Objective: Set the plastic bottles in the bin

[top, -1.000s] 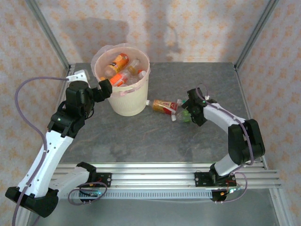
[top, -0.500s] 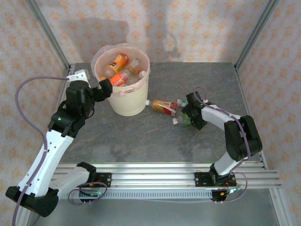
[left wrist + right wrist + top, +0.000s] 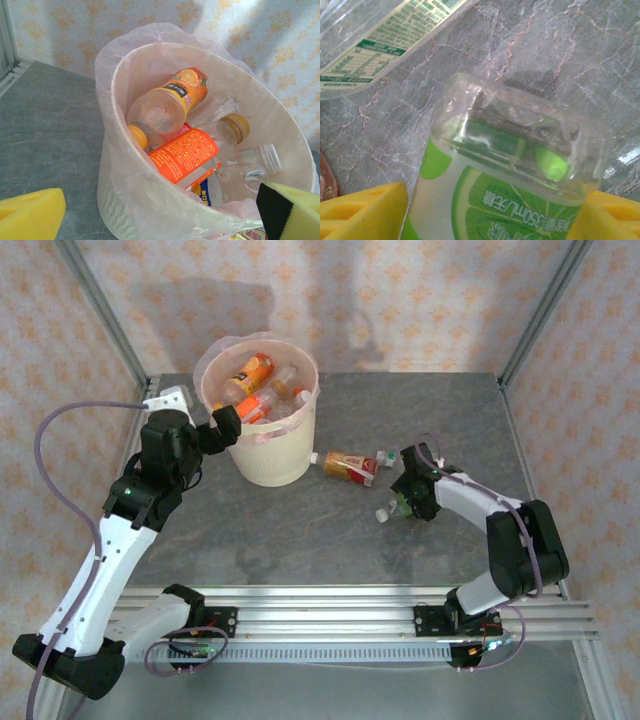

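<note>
The cream bin point(image 3: 285, 455) with its pink liner stands at the back left and holds several plastic bottles point(image 3: 252, 373). My left gripper point(image 3: 222, 424) hangs open at its near-left rim. In the left wrist view its yellow pads point(image 3: 31, 217) straddle the bin wall point(image 3: 116, 200), and an orange-labelled bottle point(image 3: 184, 155) lies inside. My right gripper point(image 3: 404, 500) is low on the table, open around a clear bottle with a green label point(image 3: 392, 508). In the right wrist view the pads point(image 3: 362, 212) stand on both sides of this green bottle point(image 3: 510, 165). An orange bottle point(image 3: 350, 464) lies between the bin and the right gripper.
A clear bottle with a green-and-white label point(image 3: 380, 40) lies just beyond the one between my right gripper's pads. Grey stone tabletop point(image 3: 300, 530) spreads open in front of the bin. Metal frame posts point(image 3: 535, 315) stand at the back corners, and a rail point(image 3: 330, 615) runs along the near edge.
My right gripper has narrowed around the green-labelled bottle and shifted slightly toward the near side, swinging the bottle's cap with it. The left arm has not moved.
</note>
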Available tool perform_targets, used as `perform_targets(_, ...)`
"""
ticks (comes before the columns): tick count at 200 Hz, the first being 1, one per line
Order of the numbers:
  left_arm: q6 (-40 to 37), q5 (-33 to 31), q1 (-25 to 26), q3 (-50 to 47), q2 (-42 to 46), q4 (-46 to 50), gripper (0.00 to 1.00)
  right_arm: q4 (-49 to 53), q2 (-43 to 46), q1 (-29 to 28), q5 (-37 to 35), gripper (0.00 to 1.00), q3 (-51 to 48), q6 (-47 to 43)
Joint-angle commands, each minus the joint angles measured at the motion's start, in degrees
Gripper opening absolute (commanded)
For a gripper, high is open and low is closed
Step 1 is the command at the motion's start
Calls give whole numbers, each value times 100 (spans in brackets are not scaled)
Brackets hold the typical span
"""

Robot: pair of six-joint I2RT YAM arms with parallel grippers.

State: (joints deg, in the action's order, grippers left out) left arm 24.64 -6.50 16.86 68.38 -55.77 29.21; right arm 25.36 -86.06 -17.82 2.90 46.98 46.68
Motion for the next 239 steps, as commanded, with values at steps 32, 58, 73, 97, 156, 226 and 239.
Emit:
perform_targets(32,218,-259,10,-71,-22,-169,100,379,-32,30,25,79,-107,-486)
perform_targets(58,269,-325,10,-84,-39,-188,100,473,-136,28,69,81,-102,-593)
perform_targets(73,297,-333,10,-82,-65,-192,100,522,-238,25,83,81,-114,-613)
perform_targets(97,334,-358,12,-85,-92,-183,100,521,-390,-52,97,81,-119,-620)
perform_targets(156,412,-415,11,-89,-39,-170,100,504,-618,-286,24,66,-84,-596)
perform_targets(226,376,-229,10,-158,13,-259,100,775,301,-432,-409,43,-65,-745)
perform_targets(239,383,-203,10,-154,14,-275,100,777,611,-446,-440,41,-87,-810)
